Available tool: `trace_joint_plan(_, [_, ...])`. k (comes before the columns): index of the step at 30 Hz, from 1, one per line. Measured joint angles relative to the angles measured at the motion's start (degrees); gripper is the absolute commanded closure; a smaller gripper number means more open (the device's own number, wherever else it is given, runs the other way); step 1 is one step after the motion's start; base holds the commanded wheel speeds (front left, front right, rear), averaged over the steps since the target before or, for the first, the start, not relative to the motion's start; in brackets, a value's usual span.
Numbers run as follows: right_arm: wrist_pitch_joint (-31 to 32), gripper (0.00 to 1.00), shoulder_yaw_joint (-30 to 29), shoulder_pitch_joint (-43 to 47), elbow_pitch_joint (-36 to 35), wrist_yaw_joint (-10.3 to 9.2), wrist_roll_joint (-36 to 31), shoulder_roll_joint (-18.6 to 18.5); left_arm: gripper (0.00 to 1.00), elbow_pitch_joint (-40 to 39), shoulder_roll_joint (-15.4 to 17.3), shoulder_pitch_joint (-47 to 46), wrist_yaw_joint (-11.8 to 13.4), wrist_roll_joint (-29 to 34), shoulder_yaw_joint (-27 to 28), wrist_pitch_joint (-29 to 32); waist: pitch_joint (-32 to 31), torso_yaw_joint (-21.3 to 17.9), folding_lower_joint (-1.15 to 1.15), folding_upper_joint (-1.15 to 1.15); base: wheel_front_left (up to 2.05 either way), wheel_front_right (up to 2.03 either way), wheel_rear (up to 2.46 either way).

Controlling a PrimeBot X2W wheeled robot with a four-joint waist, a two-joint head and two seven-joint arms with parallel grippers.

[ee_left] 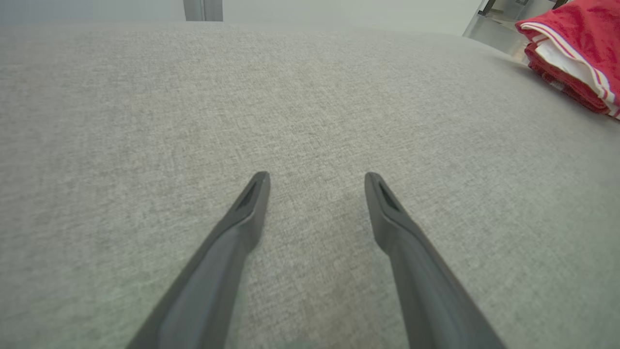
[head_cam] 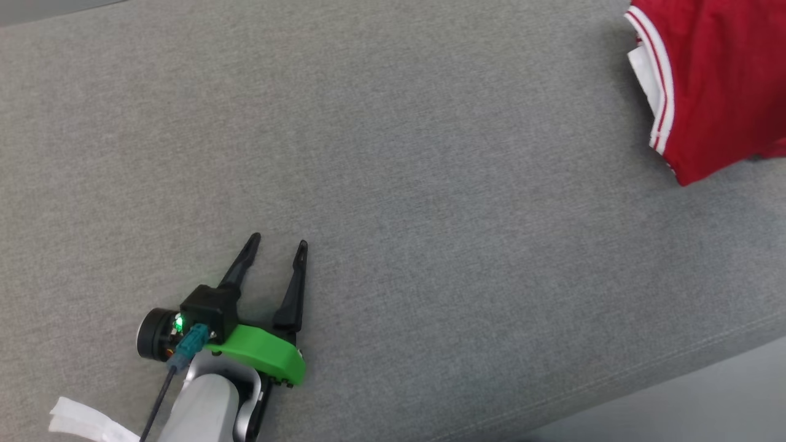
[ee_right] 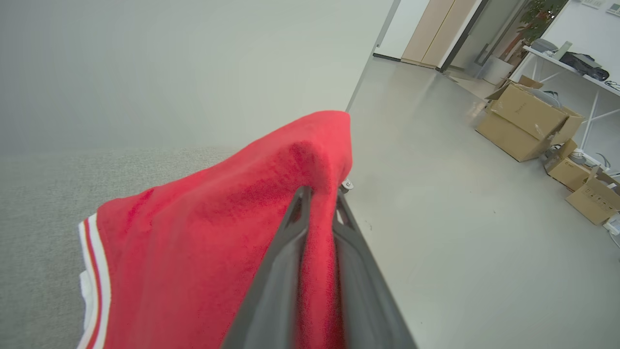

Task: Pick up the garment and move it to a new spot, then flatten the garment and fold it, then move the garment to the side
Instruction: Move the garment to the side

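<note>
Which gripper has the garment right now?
The right gripper: it is closed on a fold of the red garment. The left gripper stands open over the grey surface, apart from it.

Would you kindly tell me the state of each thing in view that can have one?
left gripper, open and empty, over the grey surface.
right gripper, shut on the garment.
garment, folded in layers, red cloth pinched between the right gripper's fingers.
cardboard box, on the floor, top flaps open.
</note>
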Motion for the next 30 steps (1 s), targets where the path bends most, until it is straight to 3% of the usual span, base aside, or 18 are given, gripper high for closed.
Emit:
trace_joint_plan(1, [0.1,0.00,-2.4,0.1,-0.1,-0.01,-2.1,-0.5,0.00,0.0,0.0,-0.2,0.0,0.0,0.4,0.0,0.3,0.6,0.00,0.00,0.00,0.00,0.00])
trace_joint_plan(6, [-3.1,0.00,-11.0,1.8,-1.7,-0.01,-7.6,1.5,0.00,-0.2,-0.3,-0.5,0.0,0.0,1.7,0.0,1.3,2.8,0.00,0.00,0.00,0.00,0.00])
trace_joint_plan(11, [-8.0,0.00,-10.0,2.4,-2.9,-0.01,-8.3,6.5,0.00,-0.1,-0.6,-0.3,0.0,0.2,3.3,0.0,0.1,3.3,0.00,0.00,0.00,0.00,0.00])
trace_joint_plan(14, [-8.8,0.00,-5.9,2.5,-5.4,0.00,-5.7,9.8,0.00,-0.1,-1.0,0.0,0.0,0.5,4.5,0.0,-1.1,3.4,0.00,0.00,0.00,0.00,0.00])
trace_joint_plan(19, [-8.9,0.00,4.9,6.3,-15.5,-0.01,3.2,14.3,0.00,-0.3,-1.7,0.5,0.0,1.0,6.5,0.0,-3.2,4.2,0.00,0.00,0.00,0.00,0.00])
trace_joint_plan(26, [-8.9,0.00,14.9,16.7,-22.4,-0.01,12.1,15.9,0.00,-0.5,-2.6,1.3,0.0,1.8,9.3,0.0,-5.8,7.3,0.00,0.00,0.00,0.00,0.00])
trace_joint_plan(30, [-8.9,0.00,18.6,22.9,-22.0,-0.01,18.5,16.1,0.00,0.1,-2.9,2.6,0.0,2.3,11.4,0.0,-7.5,9.5,0.00,0.00,0.00,0.00,0.00])
